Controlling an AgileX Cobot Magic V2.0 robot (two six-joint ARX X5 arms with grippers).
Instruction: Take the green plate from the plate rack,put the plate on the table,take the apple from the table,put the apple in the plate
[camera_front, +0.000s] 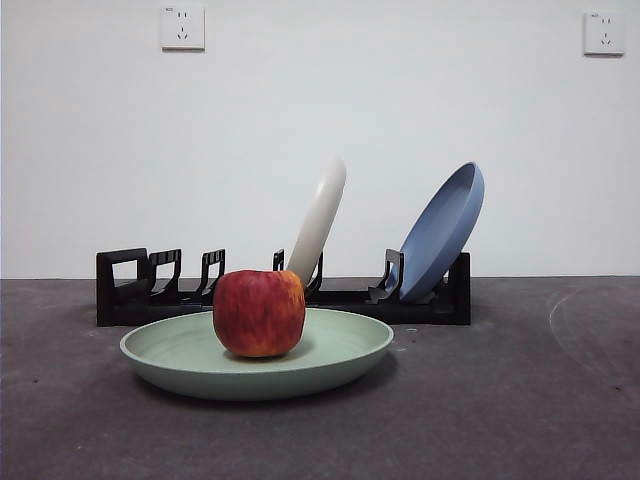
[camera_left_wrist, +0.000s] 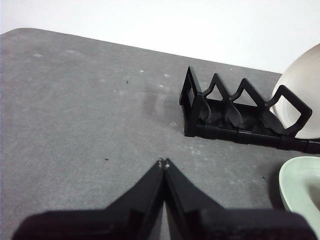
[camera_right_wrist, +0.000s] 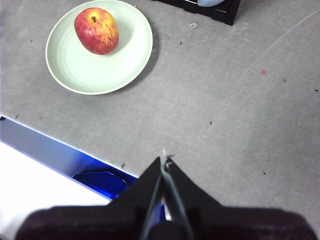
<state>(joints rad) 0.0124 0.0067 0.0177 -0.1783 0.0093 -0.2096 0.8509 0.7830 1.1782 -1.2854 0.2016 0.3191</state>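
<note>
Red, yellow-streaked apple (camera_front: 259, 312) sits in pale green plate (camera_front: 340, 365) on grey table (camera_front: 520, 400). Left gripper (camera_left_wrist: 163, 162), right gripper (camera_right_wrist: 164, 160): jaws closed, empty.

You see a red apple (camera_front: 259, 312) streaked with yellow-orange on a pale mint-green plate (camera_front: 180, 358); behind it, a black rack (camera_front: 122, 296) carries a cream-white plate (camera_front: 320, 218) and a blue plate (camera_front: 446, 228); the table (camera_front: 520, 400) is mottled dark grey

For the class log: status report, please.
Left gripper and right gripper shut, empty. Red streaked apple sits in pale green round plate. Nothing obstructing.
</note>
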